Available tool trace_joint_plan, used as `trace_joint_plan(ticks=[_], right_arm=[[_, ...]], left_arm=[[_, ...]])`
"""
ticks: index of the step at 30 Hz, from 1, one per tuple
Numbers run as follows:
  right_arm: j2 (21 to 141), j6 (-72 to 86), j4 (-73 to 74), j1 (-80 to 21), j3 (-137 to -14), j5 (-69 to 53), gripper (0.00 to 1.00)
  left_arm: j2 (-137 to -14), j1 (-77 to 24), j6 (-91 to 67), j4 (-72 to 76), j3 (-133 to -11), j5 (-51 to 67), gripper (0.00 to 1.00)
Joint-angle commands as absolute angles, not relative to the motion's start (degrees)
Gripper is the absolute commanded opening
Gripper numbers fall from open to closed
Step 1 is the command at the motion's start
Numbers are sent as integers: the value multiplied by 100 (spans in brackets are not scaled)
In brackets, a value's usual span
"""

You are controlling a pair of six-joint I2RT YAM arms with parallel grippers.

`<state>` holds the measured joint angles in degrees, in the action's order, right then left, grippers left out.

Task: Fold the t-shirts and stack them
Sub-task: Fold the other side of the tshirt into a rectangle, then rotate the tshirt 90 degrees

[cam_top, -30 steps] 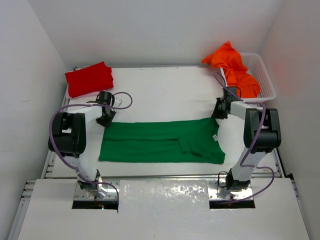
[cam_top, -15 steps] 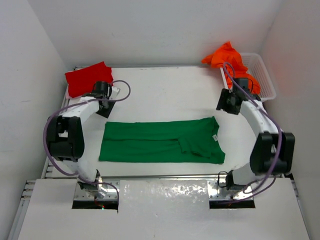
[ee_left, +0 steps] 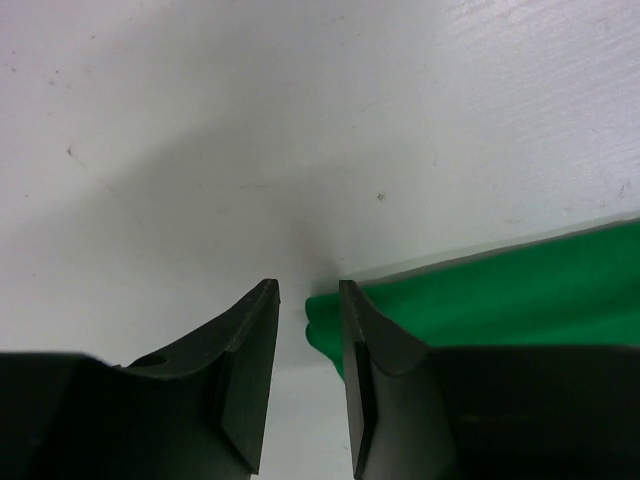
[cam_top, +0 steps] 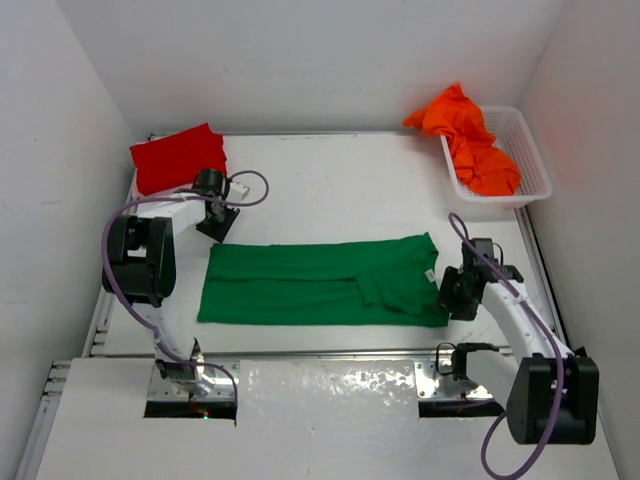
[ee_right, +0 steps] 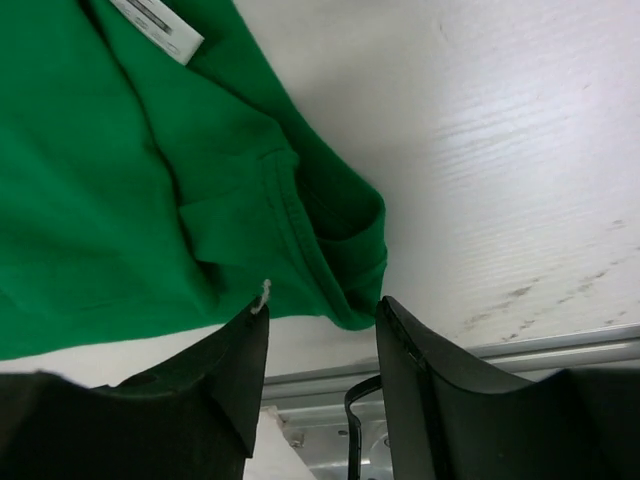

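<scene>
A green t-shirt (cam_top: 300, 285), folded into a long band, lies across the middle of the table. My left gripper (cam_top: 217, 222) is open just above its far left corner (ee_left: 322, 312), which shows between the fingertips in the left wrist view (ee_left: 306, 290). My right gripper (cam_top: 450, 296) is open over its near right corner (ee_right: 355, 290), empty in the right wrist view (ee_right: 323, 305). A folded red t-shirt (cam_top: 178, 158) lies at the back left. A crumpled orange t-shirt (cam_top: 470, 140) hangs out of the basket. The pink t-shirt is out of view.
A white mesh basket (cam_top: 528, 150) stands at the back right. White walls close in the table on three sides. A metal rail (ee_right: 480, 350) runs along the table's near edge right by my right fingers. The shirt's white label (ee_right: 155, 22) faces up.
My right arm has swung from the back by the basket down to the green shirt's near right corner. My left gripper lifted off the far left corner, went back, and returned near it.
</scene>
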<state>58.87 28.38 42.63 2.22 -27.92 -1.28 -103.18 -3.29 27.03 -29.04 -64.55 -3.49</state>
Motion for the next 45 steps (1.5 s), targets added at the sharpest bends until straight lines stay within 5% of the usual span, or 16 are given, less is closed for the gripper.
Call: trace_joint_plan(ticks=[1,10,15,18,23,35,45], right_arm=[[5836,3111,3982,237,-2532,-255,45],[7425,2927,2919,237,-2741,-9,15],[8576,2707,2681,229,-3793,246,9],[9411,2575,2707,194,-4697,351,8],[10844,2321,3059,-157,-6451,457,8],[14509,1811,4368,-395,-12473,502,10],[15003,2013,2637,-439,-13403,449,49]], left_arm=[[-10283,-343,2804,-2584,-6294,-255,28],[-9871,-308,2769,-2382,-5476,-404,25],[-9396,-211,2716,-2566,-5484,-466,39],[-9255,-132,2672,-2838,-5712,-483,56],[-9123,0,2646,-3050,-5933,-633,57],[-9343,0,2549,-3260,-6135,-677,57],[-9615,0,2373,-3349,-6240,-572,57]])
